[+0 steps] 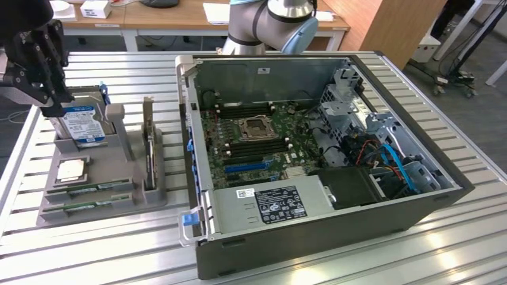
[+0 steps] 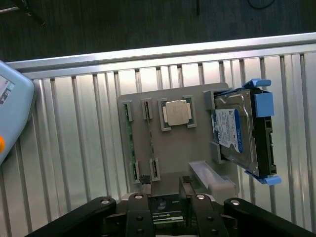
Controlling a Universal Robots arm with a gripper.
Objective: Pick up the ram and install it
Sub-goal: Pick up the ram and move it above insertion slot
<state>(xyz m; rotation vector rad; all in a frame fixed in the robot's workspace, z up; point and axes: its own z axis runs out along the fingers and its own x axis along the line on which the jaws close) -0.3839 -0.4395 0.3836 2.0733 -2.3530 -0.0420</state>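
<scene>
Exterior view: the ram (image 1: 83, 206), a long, narrow, thin green circuit-board stick, stands on edge in a slot of the grey plastic holder (image 1: 119, 178). It sits at the end of the holder farthest from the claw (image 1: 49, 101), with a second green stick (image 1: 89, 190) just beside it on the claw's side. The black claw hangs above the other end of the holder, over the silver hard drive with a blue label (image 1: 83, 124), and touches nothing.

Wrist view, from above: the claw (image 2: 165, 186) is released, its jaws standing apart with nothing between them. The ram (image 2: 131, 148) appears as a thin green line held by clips at both ends, well apart from the claw. The second green stick (image 2: 150, 140), a square silver processor chip (image 2: 177, 112) and the hard drive (image 2: 229, 129) also sit in the holder (image 2: 197, 143).

Beyond the holder, the exterior view takes in the slatted metal counter (image 1: 119, 249) and the open dark computer case (image 1: 317, 231) with its green motherboard (image 1: 253, 136). The wrist view adds a pale blue casing with an orange spot (image 2: 12, 113).
</scene>
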